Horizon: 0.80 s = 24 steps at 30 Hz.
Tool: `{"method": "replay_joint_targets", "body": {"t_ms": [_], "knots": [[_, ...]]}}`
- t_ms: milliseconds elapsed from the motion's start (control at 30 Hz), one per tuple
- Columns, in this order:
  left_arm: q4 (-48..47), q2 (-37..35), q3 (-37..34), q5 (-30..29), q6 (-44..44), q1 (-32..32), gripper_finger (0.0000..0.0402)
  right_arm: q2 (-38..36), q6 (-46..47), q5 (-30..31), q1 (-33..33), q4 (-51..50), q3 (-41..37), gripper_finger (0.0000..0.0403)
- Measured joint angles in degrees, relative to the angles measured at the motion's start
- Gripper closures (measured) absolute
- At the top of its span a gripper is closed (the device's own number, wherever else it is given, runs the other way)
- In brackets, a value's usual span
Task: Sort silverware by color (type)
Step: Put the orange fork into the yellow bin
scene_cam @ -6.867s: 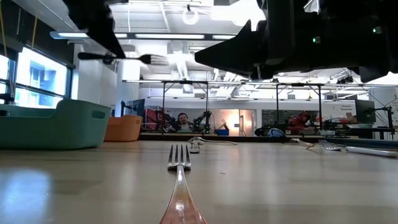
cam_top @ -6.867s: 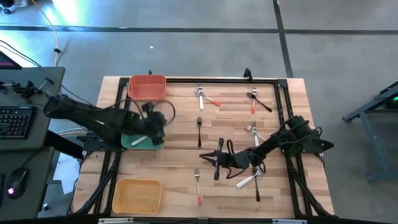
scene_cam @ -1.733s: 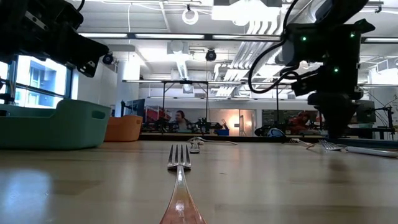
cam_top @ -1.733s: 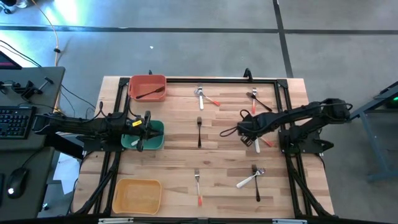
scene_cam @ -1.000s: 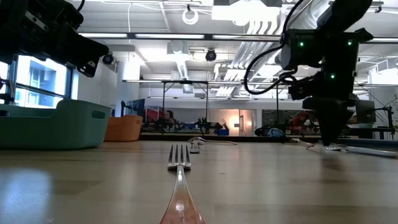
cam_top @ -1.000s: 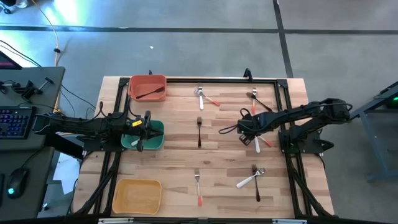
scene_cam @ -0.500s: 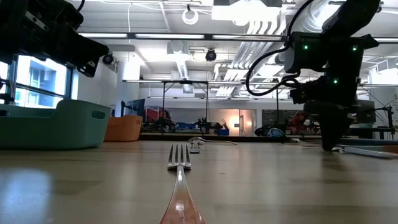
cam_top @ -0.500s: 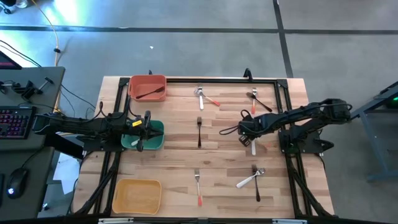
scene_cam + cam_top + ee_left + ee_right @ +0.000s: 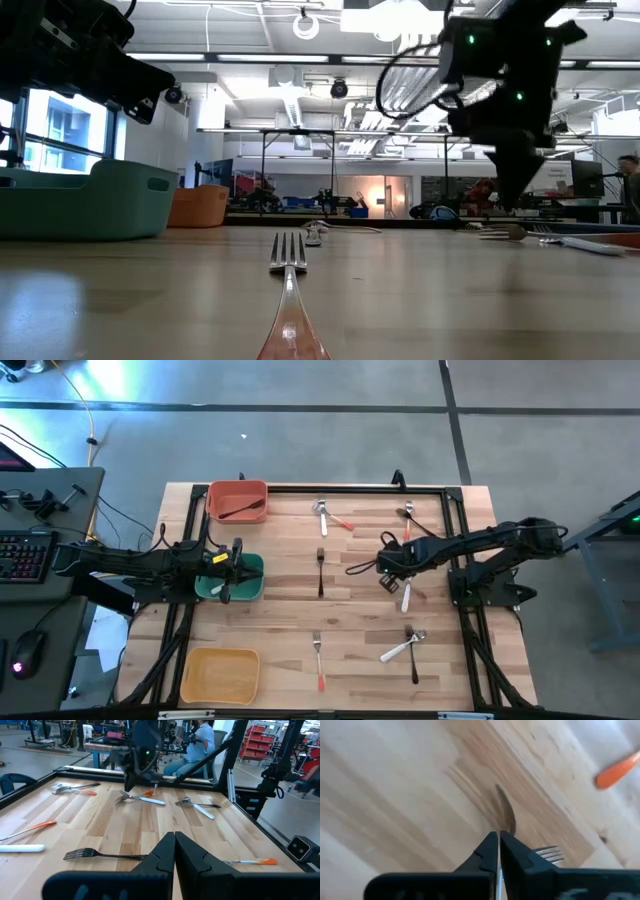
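Observation:
My right gripper hangs shut just above the table's right half, pointing steeply down, with a white-handled fork under its tips. An orange-handled fork lies right beside it. My left gripper waits shut and empty above the teal bin at the left. More silverware lies spread over the table: a black fork in the middle, pairs at the far edge and near edge. My right gripper is empty above the white-handled fork, coming from above and slanting slightly. The tines stick out to one side of the fingers. The fork lies on the table.
A red-orange bin at the far left holds a black utensil. A yellow bin stands at the near left. An orange-handled fork lies near the front edge. A black frame rims the table.
My right gripper has come down toward the table and gone to the right and toward the far edge. The white-handled fork is still on the table. The orange-handled fork has stayed where it was.

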Motion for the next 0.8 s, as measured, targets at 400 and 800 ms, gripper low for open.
{"method": "replay_joint_targets", "body": {"t_ms": [400, 800], "knots": [[0.0, 0.0, 0.0, 0.0, -2.5, 0.0, 0.0401, 0.0, 10.0, 0.7, 4.0, -6.6, 2.7, 0.037], [0.0, 0.0, 0.0, 0.0, -3.0, 0.0, 0.0401, 0.0, 9.6, -0.8, 1.7, 5.4, -8.0, 0.0282]]}}
